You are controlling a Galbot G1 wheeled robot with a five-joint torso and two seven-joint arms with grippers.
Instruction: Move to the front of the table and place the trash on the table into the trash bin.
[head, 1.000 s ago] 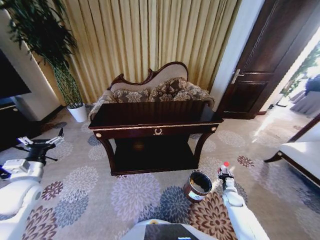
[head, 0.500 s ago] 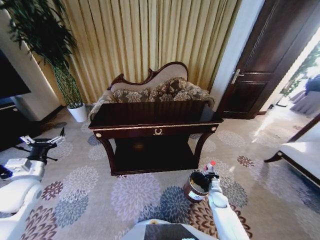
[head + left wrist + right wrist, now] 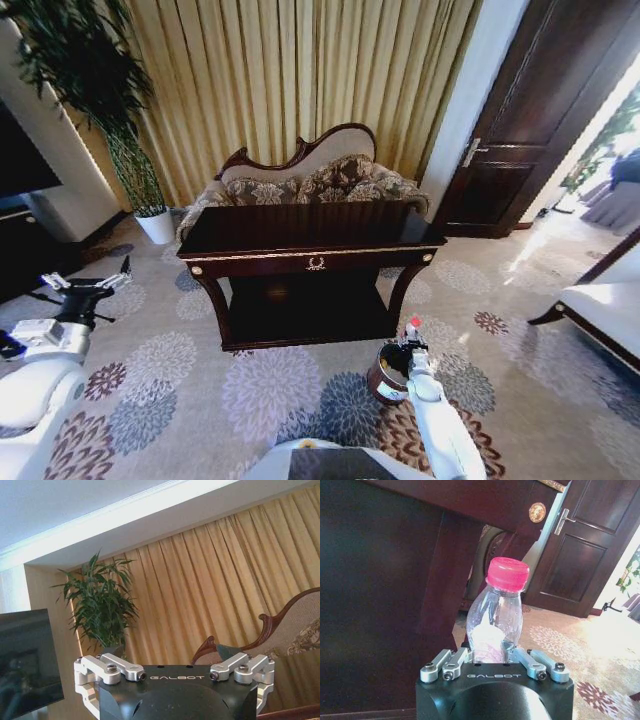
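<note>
The table (image 3: 312,245) sits in the middle of the head view, its dark glossy top showing no litter that I can make out, though small scraps could be lost in the sheen. A sofa (image 3: 305,180) stands behind it at 12 o'clock, partly cut off by the table's back edge, and a potted plant (image 3: 105,110) rises at about 10 o'clock.

The left gripper (image 3: 85,285) hangs out at 9 o'clock from the table, well apart from the work, its jaws spread wide on nothing; it looks parked so as to stay out of the way.

The bin (image 3: 392,372) stands on the carpet at about 5 o'clock from the table, just in front of its near right leg. The right gripper (image 3: 408,352) is over the bin's rim, jaws closed around the body of the bottle (image 3: 496,622), which stands upright with its red cap (image 3: 414,322) on top. Holding it low on the body and upright likely keeps it steady for a clean drop into the opening. The right wrist view shows the clamp plainly, with the table leg (image 3: 447,580) close behind.

The gripper hides part of the bin's mouth, so whether the bottle's base is fully inside the rim or just beside it cannot be told. The bin's contents are too dark to read.
</note>
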